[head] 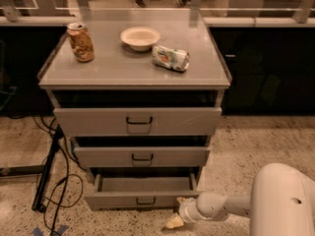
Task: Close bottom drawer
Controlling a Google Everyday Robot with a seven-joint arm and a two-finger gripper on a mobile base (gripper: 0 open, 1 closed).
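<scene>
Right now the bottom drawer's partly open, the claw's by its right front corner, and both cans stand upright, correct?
No: camera view shows the green can lying on its side; only the brown can stands. The bottom drawer is partly open, claw by its right front corner.
</scene>
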